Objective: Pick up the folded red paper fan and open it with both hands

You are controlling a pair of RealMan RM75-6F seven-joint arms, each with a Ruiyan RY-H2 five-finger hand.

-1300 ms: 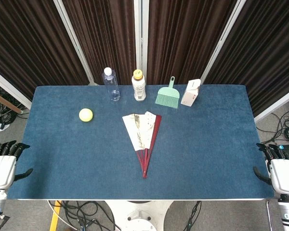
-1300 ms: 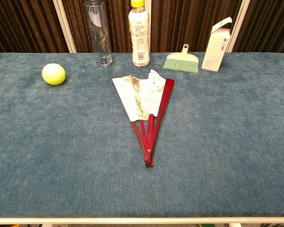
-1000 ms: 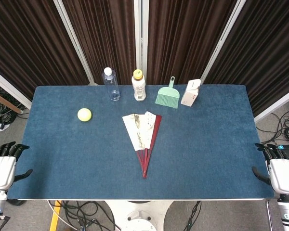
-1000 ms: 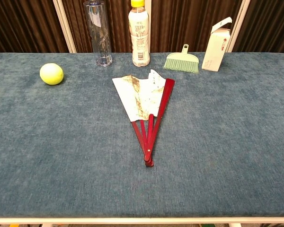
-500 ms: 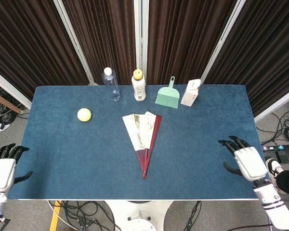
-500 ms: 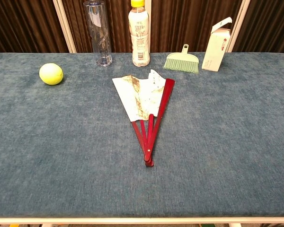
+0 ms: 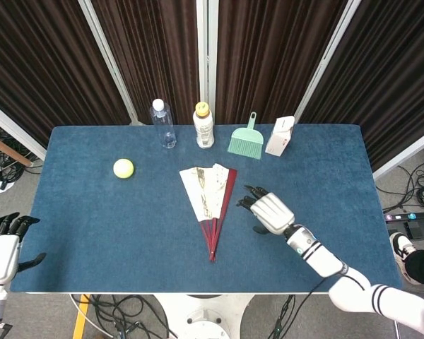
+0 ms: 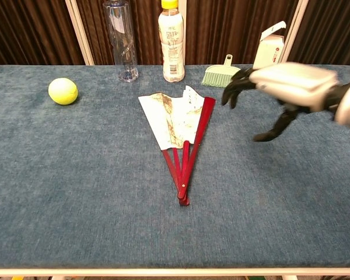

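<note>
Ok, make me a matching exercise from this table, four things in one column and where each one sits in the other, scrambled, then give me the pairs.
Things
1. yellow ball
2. red paper fan
3. green hand brush
4. right hand

Places
A. back row, between the yellow-capped bottle and the white carton
B. middle of the table, partly spread
C. alone on the table's left part
D. above the cloth, just right of the fan, holding nothing

Pairs: 1-C, 2-B, 3-A, 4-D
</note>
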